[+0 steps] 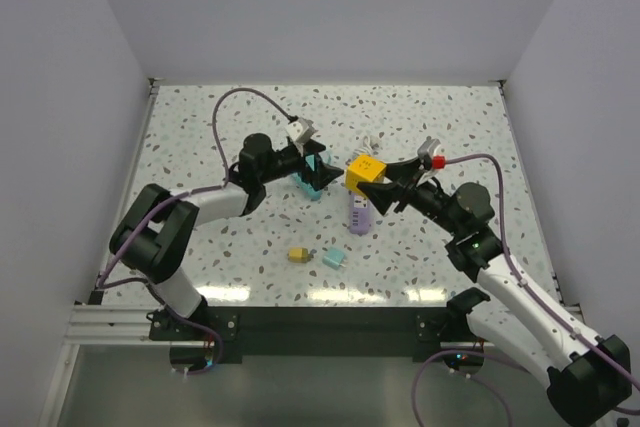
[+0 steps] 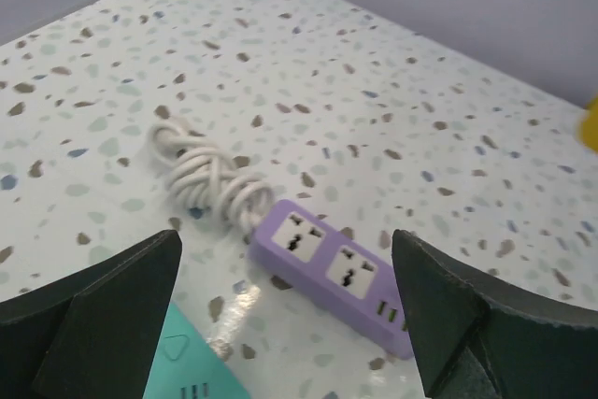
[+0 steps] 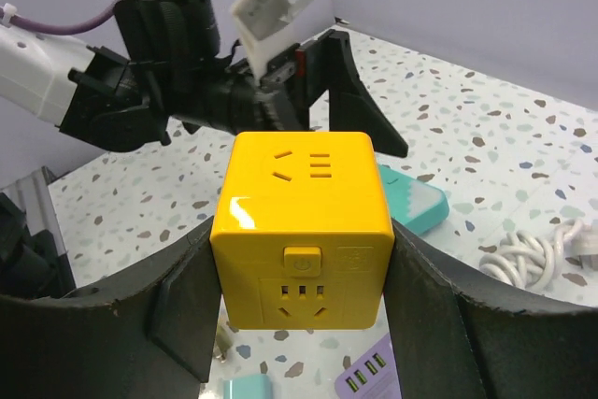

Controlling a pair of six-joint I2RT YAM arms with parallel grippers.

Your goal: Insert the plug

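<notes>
My right gripper (image 1: 374,187) is shut on a yellow cube socket (image 1: 364,172) and holds it above the table; in the right wrist view the cube (image 3: 304,231) sits between both fingers, its sockets facing up and toward the camera. My left gripper (image 1: 312,169) is open over a teal power strip (image 1: 313,179), whose corner shows low in the left wrist view (image 2: 192,371). A purple power strip (image 2: 336,268) with a coiled white cord (image 2: 210,175) lies on the table beyond the left fingers (image 2: 103,315). A small yellow plug (image 1: 298,255) and a teal plug (image 1: 333,259) lie near the front.
The purple strip (image 1: 358,212) lies just below the held cube, its cord (image 1: 370,147) behind it. The two grippers face each other closely at the table's centre. White walls enclose the table on three sides. The teal plug also shows under the cube in the right wrist view (image 3: 248,388).
</notes>
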